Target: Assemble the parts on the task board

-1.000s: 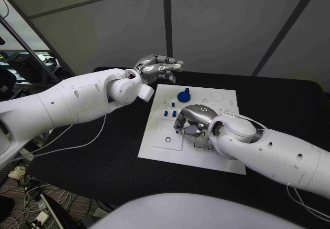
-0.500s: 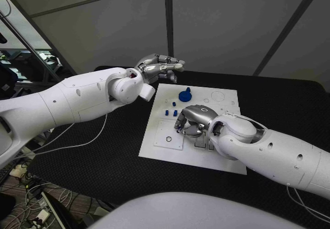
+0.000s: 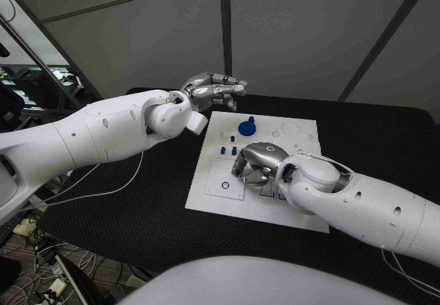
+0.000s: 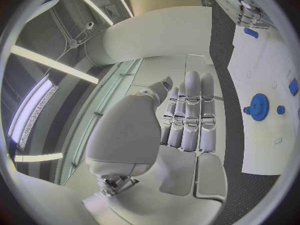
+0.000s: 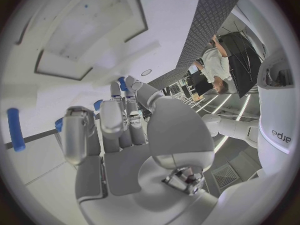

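Since the earlier frames almost nothing had moved: the right hand (image 3: 257, 162) had shifted very slightly over the board (image 3: 206, 197), and the left hand (image 3: 213, 89) had stayed where it was.

Landmark: board, white plate on the black tabletop (image 3: 110, 235).

Right hand lay low over the middle of the board, fingers curled downward. Right wrist view showed those fingers (image 5: 122, 120) close together and pointing down at the board surface. A blue pin (image 5: 15, 130) was held between that hand's fingertips.

Left hand hung above the tabletop just past the board's far left corner, well apart from the parts. Left wrist view showed its fingers (image 4: 190, 112) side by side and bent in, thumb folded alongside, nothing in them.

Parts: blue gear (image 3: 246, 127) stood on the far half of the board; two small blue pegs (image 3: 227, 150) stood near the board's left edge, between the gear and the right hand.
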Motion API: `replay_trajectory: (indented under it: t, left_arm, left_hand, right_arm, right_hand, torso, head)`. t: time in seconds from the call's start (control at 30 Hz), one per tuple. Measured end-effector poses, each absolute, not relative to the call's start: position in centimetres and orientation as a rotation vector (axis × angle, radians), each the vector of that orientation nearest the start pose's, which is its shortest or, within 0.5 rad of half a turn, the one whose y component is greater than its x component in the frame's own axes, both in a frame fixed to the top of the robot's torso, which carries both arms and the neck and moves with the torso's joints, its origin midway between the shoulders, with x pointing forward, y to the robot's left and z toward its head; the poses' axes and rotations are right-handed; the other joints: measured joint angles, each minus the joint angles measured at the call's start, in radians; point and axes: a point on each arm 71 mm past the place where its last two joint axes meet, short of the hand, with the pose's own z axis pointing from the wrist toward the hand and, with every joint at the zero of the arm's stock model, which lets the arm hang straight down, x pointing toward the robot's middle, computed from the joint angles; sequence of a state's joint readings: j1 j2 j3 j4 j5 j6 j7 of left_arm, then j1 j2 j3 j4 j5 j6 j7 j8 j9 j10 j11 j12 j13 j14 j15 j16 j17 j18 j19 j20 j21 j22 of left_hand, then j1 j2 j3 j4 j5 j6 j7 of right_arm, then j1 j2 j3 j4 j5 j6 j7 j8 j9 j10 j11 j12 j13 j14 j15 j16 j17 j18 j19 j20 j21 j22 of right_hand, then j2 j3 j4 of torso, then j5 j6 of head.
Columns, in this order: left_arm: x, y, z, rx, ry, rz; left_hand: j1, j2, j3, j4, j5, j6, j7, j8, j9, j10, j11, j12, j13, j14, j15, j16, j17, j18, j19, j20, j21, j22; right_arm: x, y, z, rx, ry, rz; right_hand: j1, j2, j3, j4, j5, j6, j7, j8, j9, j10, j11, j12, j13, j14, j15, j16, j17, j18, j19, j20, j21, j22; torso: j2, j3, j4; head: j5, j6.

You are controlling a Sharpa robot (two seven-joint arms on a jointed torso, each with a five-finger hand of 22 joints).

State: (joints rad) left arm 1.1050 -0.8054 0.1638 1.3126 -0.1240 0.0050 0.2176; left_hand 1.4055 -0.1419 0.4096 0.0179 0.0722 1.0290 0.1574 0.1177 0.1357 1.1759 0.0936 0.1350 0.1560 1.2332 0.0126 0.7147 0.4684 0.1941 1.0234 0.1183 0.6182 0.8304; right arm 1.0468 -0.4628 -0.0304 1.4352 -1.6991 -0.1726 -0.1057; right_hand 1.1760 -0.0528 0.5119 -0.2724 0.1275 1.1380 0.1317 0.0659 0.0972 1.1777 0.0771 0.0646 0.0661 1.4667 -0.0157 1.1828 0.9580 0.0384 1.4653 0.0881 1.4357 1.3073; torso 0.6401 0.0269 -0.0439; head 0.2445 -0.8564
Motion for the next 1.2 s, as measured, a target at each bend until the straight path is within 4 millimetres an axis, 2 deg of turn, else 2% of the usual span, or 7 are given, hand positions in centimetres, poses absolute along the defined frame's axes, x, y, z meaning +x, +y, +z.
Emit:
replay_trajectory:
  t: [0.13, 0.2, 0.4, 0.57, 0.67, 1.0, 1.2]
  left_arm:
    - [52.6, 24.2, -17.7, -1.088, 1.552, -1.631]
    - [52.6, 24.3, -17.7, -1.088, 1.552, -1.631]
    - [52.6, 24.2, -17.8, -1.089, 1.555, -1.631]
    - [52.6, 24.2, -17.8, -1.090, 1.557, -1.629]
    - [52.6, 24.3, -17.8, -1.090, 1.558, -1.629]
    - [52.6, 24.6, -18.0, -1.094, 1.567, -1.621]
    - [52.5, 24.9, -18.1, -1.096, 1.571, -1.614]
  left_hand:
    - [0.000, 0.000, 0.000, 0.000, 0.000, 0.000, 0.000, 0.000, 0.000, 0.000, 0.000, 0.000, 0.001, 0.000, 0.000, 0.000, 0.000, 0.000, 0.000, 0.000, 0.000, 0.000]
    - [0.000, 0.000, 0.000, 0.000, 0.000, 0.000, 0.000, 0.000, 0.001, 0.000, 0.000, 0.000, 0.001, 0.000, 0.000, 0.000, 0.000, 0.000, 0.000, 0.000, 0.000, 0.000]
    - [0.000, 0.000, 0.000, 0.000, 0.000, 0.000, 0.000, 0.000, 0.001, 0.000, 0.000, 0.000, 0.001, -0.001, 0.001, 0.000, 0.000, 0.000, -0.002, 0.002, 0.000, -0.001]
    - [0.000, 0.000, 0.000, 0.000, 0.000, 0.000, 0.000, 0.000, 0.001, 0.000, 0.000, 0.000, 0.001, -0.003, 0.003, 0.000, -0.001, 0.000, -0.004, 0.004, 0.000, -0.001]
    - [0.000, 0.000, 0.000, 0.000, -0.003, 0.000, 0.000, 0.000, 0.001, -0.001, 0.001, 0.000, 0.001, -0.003, 0.003, 0.000, -0.001, 0.000, -0.004, 0.004, 0.000, -0.001]
    - [0.000, 0.000, 0.000, 0.000, -0.004, -0.004, 0.004, -0.004, 0.001, -0.004, 0.004, 0.000, 0.002, -0.003, 0.003, -0.004, -0.002, 0.000, -0.004, 0.004, -0.004, -0.002]
    - [0.000, 0.000, 0.000, 0.000, -0.004, -0.004, 0.004, -0.004, 0.001, -0.004, 0.004, 0.000, 0.002, -0.003, 0.003, -0.004, -0.002, 0.000, -0.004, 0.004, -0.004, -0.003]
  right_arm:
    - [43.4, -2.4, -25.0, -0.547, 1.740, 0.848]
    - [43.4, -2.4, -25.1, -0.545, 1.735, 0.849]
    - [43.4, -2.6, -25.3, -0.537, 1.723, 0.848]
    - [43.4, -2.8, -25.4, -0.522, 1.705, 0.850]
    - [43.4, -3.1, -25.2, -0.508, 1.685, 0.853]
    - [42.6, -5.9, -23.9, -0.439, 1.611, 0.891]
    - [44.1, -8.9, -20.9, -0.360, 1.553, 0.855]
  right_hand:
    - [-0.004, -0.020, 0.005, -0.005, -0.006, -0.020, 0.008, 0.000, -0.006, -0.031, 0.007, 0.005, 0.002, -0.009, 0.009, -0.021, -0.036, 0.003, -0.022, 0.014, -0.038, 0.000]
    - [0.003, -0.026, 0.005, -0.005, -0.006, -0.020, 0.008, 0.000, -0.007, -0.039, 0.010, 0.005, 0.004, -0.009, 0.009, -0.025, -0.043, 0.016, -0.022, 0.014, -0.038, 0.000]
    - [-0.002, -0.031, 0.005, -0.005, -0.006, -0.024, 0.012, 0.000, -0.007, -0.057, 0.012, -0.003, -0.001, -0.012, 0.012, -0.031, -0.054, 0.016, -0.025, 0.017, -0.046, 0.000]
    - [0.009, -0.055, 0.008, -0.008, -0.006, -0.070, 0.016, 0.000, -0.022, -0.096, 0.021, -0.003, 0.001, -0.023, 0.023, -0.064, -0.102, 0.017, -0.052, 0.026, -0.087, -0.016]
    - [0.014, -0.060, 0.008, -0.008, -0.006, -0.080, 0.013, 0.000, -0.027, -0.110, 0.021, 0.002, 0.000, -0.023, 0.023, -0.070, -0.116, 0.032, -0.055, 0.023, -0.096, -0.028]
    - [0.018, -0.072, 0.001, -0.007, -0.006, -0.087, 0.005, 0.000, -0.028, -0.110, 0.021, 0.013, 0.000, -0.023, 0.023, -0.071, -0.121, 0.032, -0.055, 0.023, -0.097, -0.028]
    - [0.023, -0.078, -0.004, -0.008, -0.006, -0.087, 0.005, 0.000, -0.028, -0.110, 0.021, 0.017, 0.000, -0.023, 0.023, -0.071, -0.121, 0.032, -0.055, 0.023, -0.097, -0.024]
  torso:
    - [0.000, 0.0000, 0.0000]
    - [0.000, 0.0000, 0.0000]
    - [0.000, 0.0001, 0.0000]
    - [0.000, 0.0004, 0.0000]
    - [0.000, 0.0008, 0.0000]
    - [0.000, 0.0009, -0.0013]
    - [-0.001, 0.0004, -0.0031]
  head:
    - [-0.001, 0.000]
    - [-0.001, 0.000]
    - [-0.001, 0.001]
    - [-0.003, 0.004]
    - [-0.004, 0.007]
    - [-0.016, 0.026]
    - [-0.041, 0.051]
